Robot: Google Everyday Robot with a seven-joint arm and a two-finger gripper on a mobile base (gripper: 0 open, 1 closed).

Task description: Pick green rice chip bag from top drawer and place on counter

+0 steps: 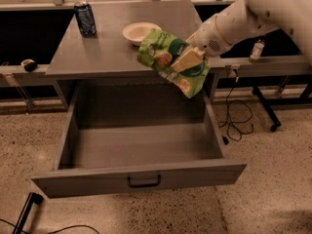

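The green rice chip bag (168, 58) hangs in the air, tilted, over the front edge of the counter (102, 48) and above the back of the open top drawer (141, 145). My gripper (187, 59) reaches in from the right on a white arm and is shut on the bag's right part. A pale finger (184, 61) lies across the bag's front. The drawer is pulled fully out, its inside bare, with a black handle (144, 182) on its front panel.
A white bowl (140, 32) and a blue can (86, 18) stand on the counter behind the bag. A small bottle (257, 50) sits on a ledge at right. Cables lie on the speckled floor at right.
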